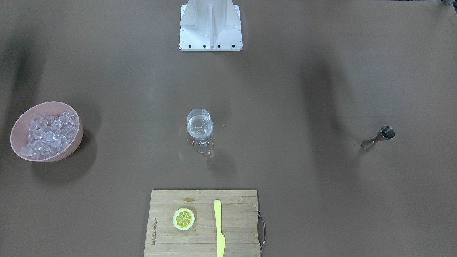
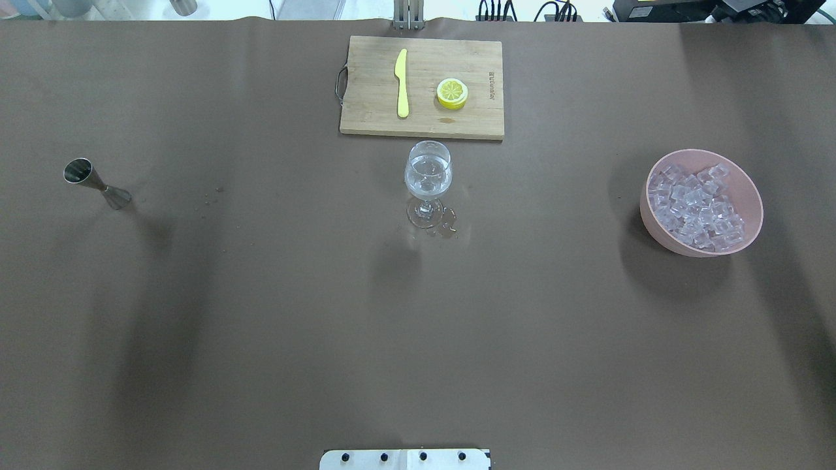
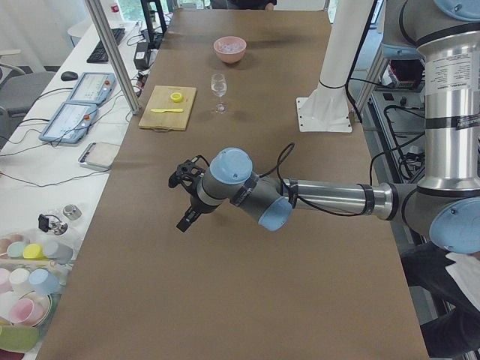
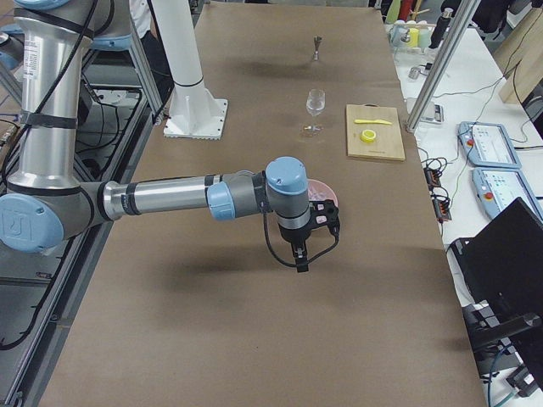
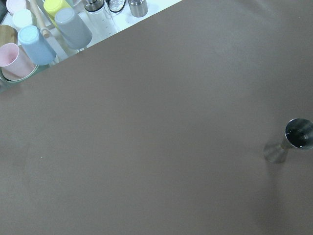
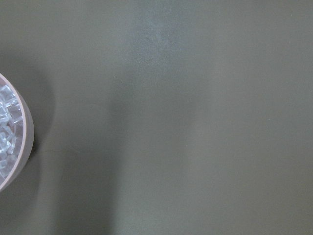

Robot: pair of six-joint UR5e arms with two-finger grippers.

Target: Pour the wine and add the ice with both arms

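A wine glass (image 1: 200,130) stands mid-table with a small amount of clear wine (image 2: 428,177) in it. Ice cubes (image 1: 48,134) fill a pink bowl (image 2: 748,196) on my right side; the right wrist view shows its edge (image 6: 27,142). A steel jigger (image 2: 96,184) stands upright on my left side and also shows in the left wrist view (image 5: 288,142). My left gripper (image 3: 184,220) hangs above the table near the jigger's end. My right gripper (image 4: 301,259) hangs above the table beside the bowl. Each shows in the view from its own side, and both are open.
A wooden cutting board (image 1: 235,214) at the far edge carries a lemon slice (image 1: 183,218) and a yellow knife (image 1: 218,228). Small wet drops (image 2: 447,228) lie by the glass foot. The white base mount (image 1: 210,26) is at my edge. Coloured cups (image 5: 34,41) stand past the table's left end.
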